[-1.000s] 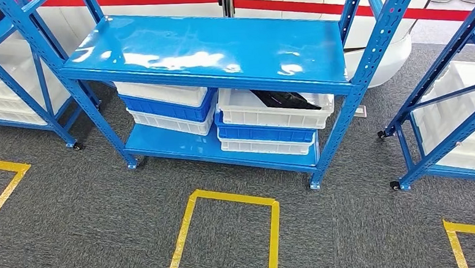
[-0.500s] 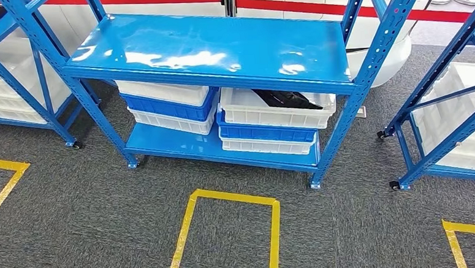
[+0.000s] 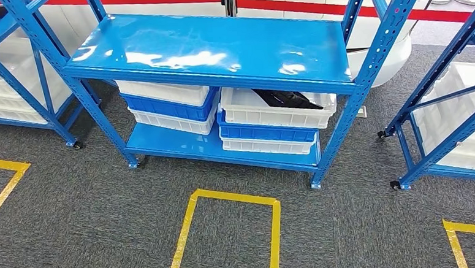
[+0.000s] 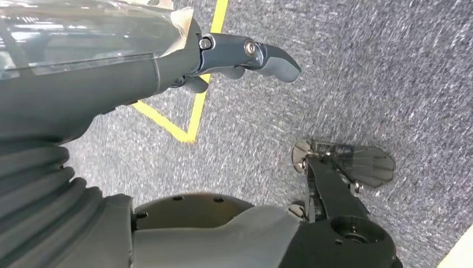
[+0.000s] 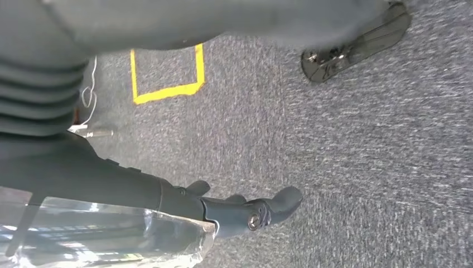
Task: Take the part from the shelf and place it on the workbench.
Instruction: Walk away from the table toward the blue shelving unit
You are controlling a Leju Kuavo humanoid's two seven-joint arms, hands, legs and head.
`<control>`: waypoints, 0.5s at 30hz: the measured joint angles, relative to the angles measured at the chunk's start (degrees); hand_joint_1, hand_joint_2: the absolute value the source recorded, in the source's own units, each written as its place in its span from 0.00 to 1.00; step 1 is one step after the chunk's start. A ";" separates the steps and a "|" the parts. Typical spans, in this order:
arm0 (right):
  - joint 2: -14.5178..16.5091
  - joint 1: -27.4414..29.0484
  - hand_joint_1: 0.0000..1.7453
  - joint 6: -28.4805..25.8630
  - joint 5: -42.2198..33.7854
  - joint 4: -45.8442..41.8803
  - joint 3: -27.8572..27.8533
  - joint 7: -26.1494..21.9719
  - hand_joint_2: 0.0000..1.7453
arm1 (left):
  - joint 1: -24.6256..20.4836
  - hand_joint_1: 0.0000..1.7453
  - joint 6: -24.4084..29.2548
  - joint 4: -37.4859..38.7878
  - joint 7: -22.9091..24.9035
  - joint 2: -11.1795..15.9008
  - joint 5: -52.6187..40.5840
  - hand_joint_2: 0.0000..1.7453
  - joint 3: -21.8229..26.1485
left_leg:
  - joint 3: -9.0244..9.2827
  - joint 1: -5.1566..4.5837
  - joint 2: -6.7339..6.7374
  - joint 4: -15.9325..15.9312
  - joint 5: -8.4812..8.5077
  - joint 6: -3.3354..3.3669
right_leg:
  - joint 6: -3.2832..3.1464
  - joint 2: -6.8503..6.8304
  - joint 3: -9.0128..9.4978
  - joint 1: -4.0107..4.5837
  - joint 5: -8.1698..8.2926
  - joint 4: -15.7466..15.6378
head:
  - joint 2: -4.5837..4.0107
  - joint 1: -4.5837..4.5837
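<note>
A black part [image 3: 285, 99] lies in the top white bin [image 3: 246, 113] of the right-hand stack, on the lower level of the blue shelf [image 3: 218, 46] ahead of me. The shelf's top board partly hides the part. Both my arms hang at my sides, far from the shelf. In the left wrist view my left hand [image 4: 228, 53] hangs over the grey carpet, fingers stretched out and holding nothing. My right hand [image 5: 245, 215] hangs the same way in the right wrist view, with nothing in it.
A second stack of white and blue bins [image 3: 166, 104] sits on the lower level to the left. More blue shelves with white bins stand at the left [image 3: 11, 78] and right [image 3: 454, 104]. A yellow tape square [image 3: 188, 235] marks the carpet before the shelf.
The whole picture has shifted very slightly, so the camera has moved a little. The shelf, bins and part keep their places.
</note>
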 joint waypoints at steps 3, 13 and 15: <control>-0.47 0.77 0.00 1.46 0.53 -0.33 0.63 0.20 1.00 | 0.88 0.00 -0.06 -0.45 -0.06 0.65 2.90 1.00 -3.12 | -0.02 0.00 0.00 0.00 0.00 0.00 | 0.00 0.00 -0.02 0.00 0.00 0.00 | 0.00 0.00; -2.44 3.66 0.00 9.29 1.19 -2.97 2.77 -2.16 0.00 | 4.66 0.00 -1.43 -3.28 0.74 3.56 16.90 0.00 -16.51 | -0.16 0.00 0.00 -0.01 -0.03 0.01 | 0.00 0.00 -0.10 0.00 -0.01 0.00 | 0.00 -0.01; -2.82 4.25 0.00 10.82 1.39 -3.61 3.13 -2.65 0.00 | 5.38 0.00 -1.76 -3.86 0.90 4.12 19.55 0.00 -19.18 | -0.17 0.00 0.00 -0.01 -0.03 0.01 | 0.00 0.00 -0.11 0.00 -0.01 0.00 | 0.00 0.00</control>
